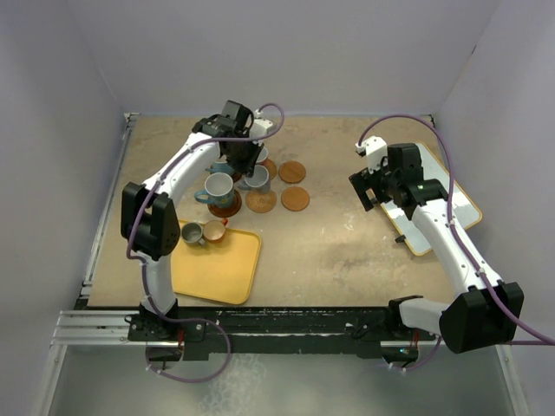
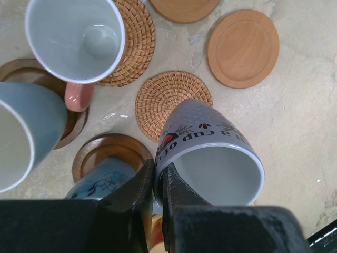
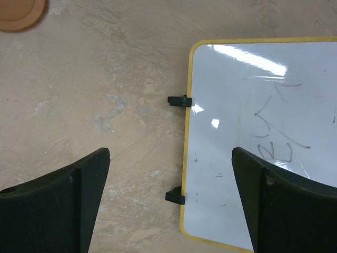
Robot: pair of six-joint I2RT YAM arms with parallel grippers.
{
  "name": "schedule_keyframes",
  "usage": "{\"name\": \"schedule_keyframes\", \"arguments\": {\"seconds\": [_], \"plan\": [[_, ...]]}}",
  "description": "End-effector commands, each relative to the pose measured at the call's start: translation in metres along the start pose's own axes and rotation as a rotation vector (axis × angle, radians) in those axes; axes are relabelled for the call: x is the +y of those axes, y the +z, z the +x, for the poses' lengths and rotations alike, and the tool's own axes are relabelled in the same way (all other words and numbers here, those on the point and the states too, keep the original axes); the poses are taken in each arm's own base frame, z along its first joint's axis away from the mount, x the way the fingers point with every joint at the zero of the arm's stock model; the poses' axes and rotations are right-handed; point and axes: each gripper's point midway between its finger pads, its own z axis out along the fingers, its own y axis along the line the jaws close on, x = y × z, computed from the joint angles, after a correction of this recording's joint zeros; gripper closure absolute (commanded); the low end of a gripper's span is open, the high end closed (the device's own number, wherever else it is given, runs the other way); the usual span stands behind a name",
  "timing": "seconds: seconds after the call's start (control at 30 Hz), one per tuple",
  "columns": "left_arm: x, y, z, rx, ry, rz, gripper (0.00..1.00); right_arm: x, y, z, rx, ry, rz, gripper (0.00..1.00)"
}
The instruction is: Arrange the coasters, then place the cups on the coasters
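Note:
My left gripper (image 2: 157,176) (image 1: 245,165) is shut on the rim wall of a grey printed cup (image 2: 210,153) (image 1: 257,178). This cup hangs tilted over a woven coaster (image 2: 168,100). A white cup with a pink handle (image 2: 76,39) stands on a second woven coaster (image 2: 134,42). Two light blue cups (image 2: 26,132) (image 2: 102,179) sit on dark wooden coasters (image 2: 110,150). Two smooth orange coasters (image 2: 242,47) (image 2: 184,8) lie bare. Two small cups (image 1: 192,233) (image 1: 213,230) stand on the tray. My right gripper (image 3: 171,158) (image 1: 368,186) is open and holds nothing.
A yellow tray (image 1: 225,269) lies at the near left. A yellow-edged whiteboard (image 3: 263,132) (image 1: 442,208) lies at the right, its black clips (image 3: 179,100) just under my right gripper. Grey walls close in the table.

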Motion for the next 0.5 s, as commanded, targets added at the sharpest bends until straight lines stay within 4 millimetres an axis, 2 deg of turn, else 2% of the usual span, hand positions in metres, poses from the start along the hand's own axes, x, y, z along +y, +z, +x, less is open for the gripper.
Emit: {"name": "schedule_keyframes", "arguments": {"seconds": [0.0, 0.2, 0.47], "plan": [[-0.001, 0.008, -0.024, -0.072, -0.036, -0.012, 0.97, -0.006, -0.006, -0.016, -0.042, -0.006, 0.011, 0.0], [0.003, 0.03, -0.02, -0.055, -0.095, -0.031, 0.97, -0.005, -0.006, -0.015, -0.04, -0.006, 0.007, 0.0], [0.013, 0.047, -0.005, 0.026, -0.108, -0.088, 0.97, -0.005, -0.006, -0.016, -0.043, -0.009, 0.007, 0.0]]}}
